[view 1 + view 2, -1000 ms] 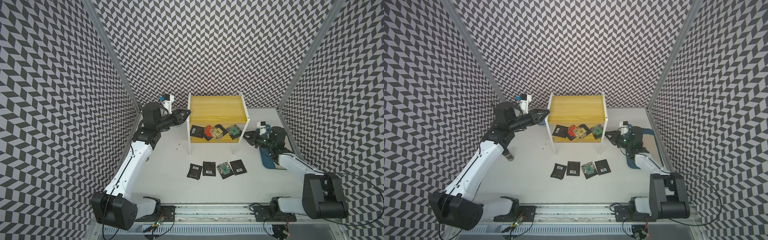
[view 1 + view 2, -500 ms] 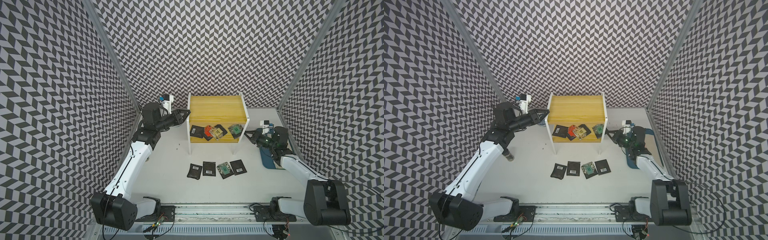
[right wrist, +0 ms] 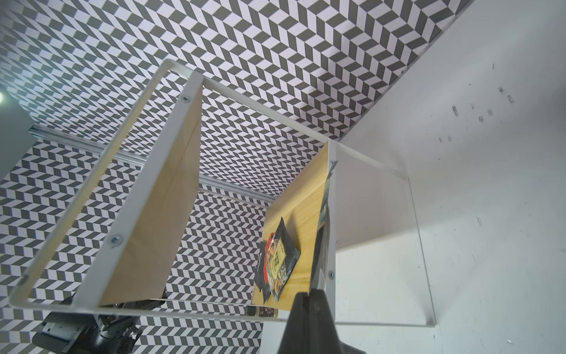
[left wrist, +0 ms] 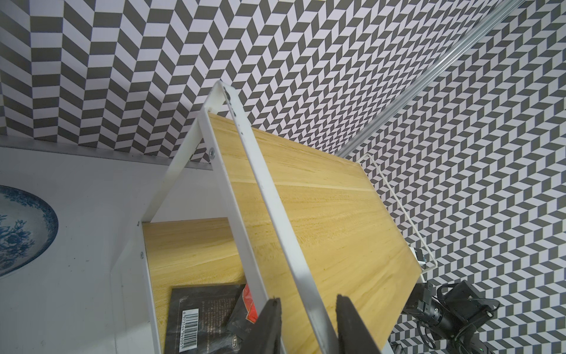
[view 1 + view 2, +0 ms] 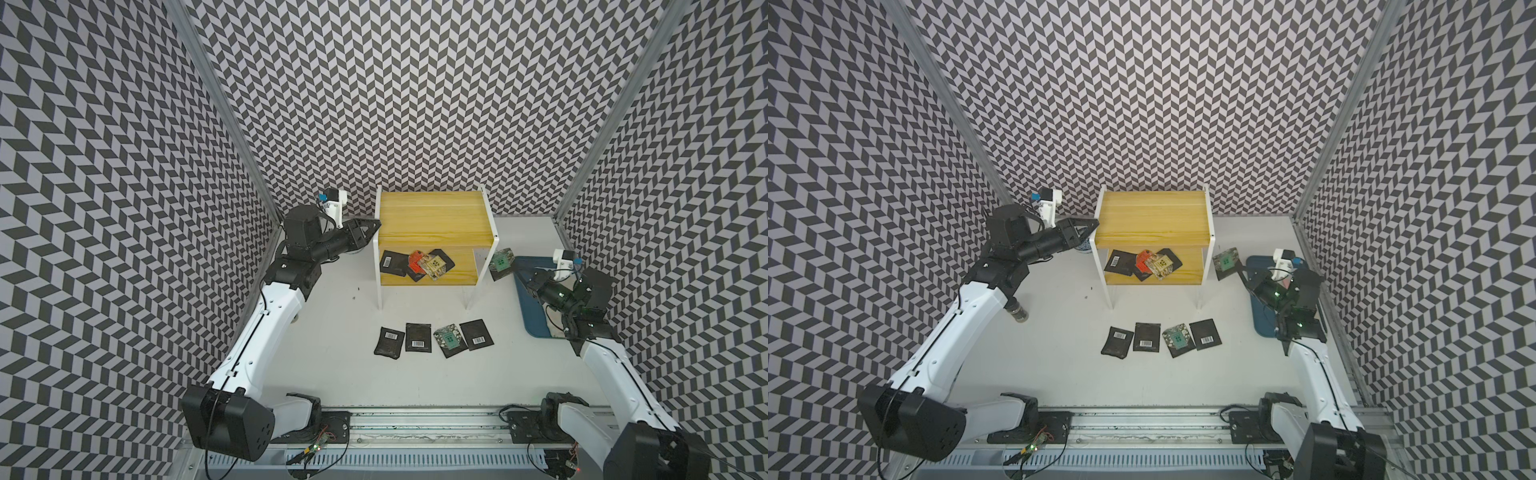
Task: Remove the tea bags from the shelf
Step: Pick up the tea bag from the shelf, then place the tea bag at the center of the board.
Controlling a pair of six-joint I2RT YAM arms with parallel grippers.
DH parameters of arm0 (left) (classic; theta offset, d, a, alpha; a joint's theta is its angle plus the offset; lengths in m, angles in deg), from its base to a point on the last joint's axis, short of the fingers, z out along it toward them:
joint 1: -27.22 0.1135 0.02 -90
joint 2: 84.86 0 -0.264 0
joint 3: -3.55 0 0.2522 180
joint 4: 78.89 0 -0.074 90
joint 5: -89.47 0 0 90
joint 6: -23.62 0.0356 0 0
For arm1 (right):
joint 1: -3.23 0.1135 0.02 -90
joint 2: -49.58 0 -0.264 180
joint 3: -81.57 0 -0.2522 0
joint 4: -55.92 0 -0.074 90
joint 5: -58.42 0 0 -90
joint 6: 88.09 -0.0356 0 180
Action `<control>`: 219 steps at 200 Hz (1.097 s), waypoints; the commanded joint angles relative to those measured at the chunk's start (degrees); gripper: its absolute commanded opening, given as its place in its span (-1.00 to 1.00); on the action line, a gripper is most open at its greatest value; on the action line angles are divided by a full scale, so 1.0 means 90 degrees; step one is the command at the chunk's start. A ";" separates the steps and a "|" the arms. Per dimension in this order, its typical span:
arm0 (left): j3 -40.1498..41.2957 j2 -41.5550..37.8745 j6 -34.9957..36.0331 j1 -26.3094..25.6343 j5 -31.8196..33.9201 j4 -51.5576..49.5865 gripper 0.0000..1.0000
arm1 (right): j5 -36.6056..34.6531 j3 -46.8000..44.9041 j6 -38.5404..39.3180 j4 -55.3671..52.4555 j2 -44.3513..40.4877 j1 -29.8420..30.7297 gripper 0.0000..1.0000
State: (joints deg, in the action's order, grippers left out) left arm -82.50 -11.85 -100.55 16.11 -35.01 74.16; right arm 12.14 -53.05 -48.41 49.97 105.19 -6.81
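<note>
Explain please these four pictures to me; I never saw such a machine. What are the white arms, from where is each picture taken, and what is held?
These are two robot arms on a white table. Two pictures look down from above; the other two come from a camera on each wrist. The left end effector grips the white side frame of the yellow shelf. The right end effector is shut on a green tea bag beside the shelf. More tea bags lie on its lower board; four tea bags lie on the table in front.
</note>
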 commanded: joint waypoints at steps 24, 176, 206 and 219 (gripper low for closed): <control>0.0262 0.0088 0.0155 0.0105 0.0149 -0.0654 -0.34 | -0.0011 -0.0183 0.0113 -0.0290 -0.0164 -0.0093 -1.00; 0.0327 0.0055 0.0135 0.0140 0.0140 -0.0624 -0.34 | -0.0269 -0.0830 0.0682 -0.1247 -0.0668 -0.0370 -1.00; 0.0381 0.0040 0.0135 0.0148 0.0140 -0.0605 -0.34 | -0.0286 -0.0914 0.0700 -0.1615 -0.0729 -0.0425 -1.00; 0.0390 0.0041 0.0135 0.0160 0.0135 -0.0596 -0.34 | -0.0286 -0.0932 0.0700 -0.1774 -0.0740 -0.0456 -1.00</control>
State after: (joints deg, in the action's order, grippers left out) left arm -81.74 -12.20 -100.60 16.46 -35.42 75.08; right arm 10.26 -61.05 -43.41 36.09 99.62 -10.18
